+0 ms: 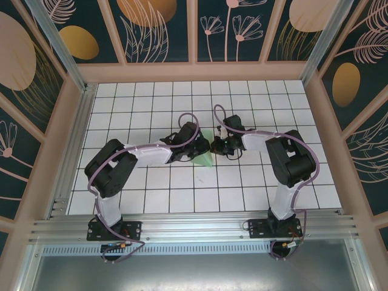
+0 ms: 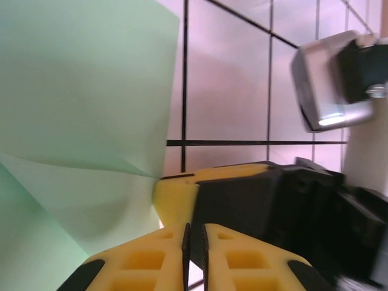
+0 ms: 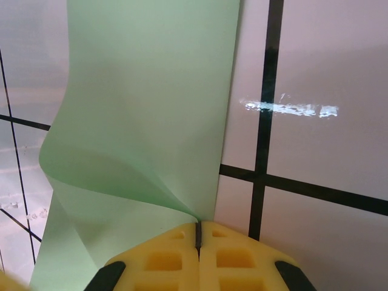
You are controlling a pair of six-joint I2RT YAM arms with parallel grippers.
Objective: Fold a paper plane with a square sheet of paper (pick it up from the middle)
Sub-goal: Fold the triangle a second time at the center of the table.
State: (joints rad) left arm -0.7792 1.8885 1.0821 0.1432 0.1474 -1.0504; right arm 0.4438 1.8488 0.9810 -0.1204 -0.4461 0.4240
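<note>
White tiles with dark grid lines make up the desk (image 1: 254, 182), fenced by dark flower-patterned panels (image 1: 157, 24), and both arms reach in to meet near its middle. At that meeting point the right claw (image 3: 198, 233) is clenched, its yellow fingers pressed together, and the pale green square sheet of paper (image 3: 151, 91) runs straight into the seam between them, so it looks pinched there at an edge or corner. The left claw (image 2: 194, 242) sits just beside it, closed down to a thin slit; the paper lies to its left, and I cannot tell whether any of it is caught between those fingers. Outward from the grip, the sheet rises off the tiles and bends over itself in a soft curl rather than a pressed crease, with a green corner poking out below the two wrists in the overhead view. Judged from this, the task is at an early stage: the paper is picked up and being doubled, but no sharp fold, nose or wing is visible, so nearly all the folding remains.
</note>
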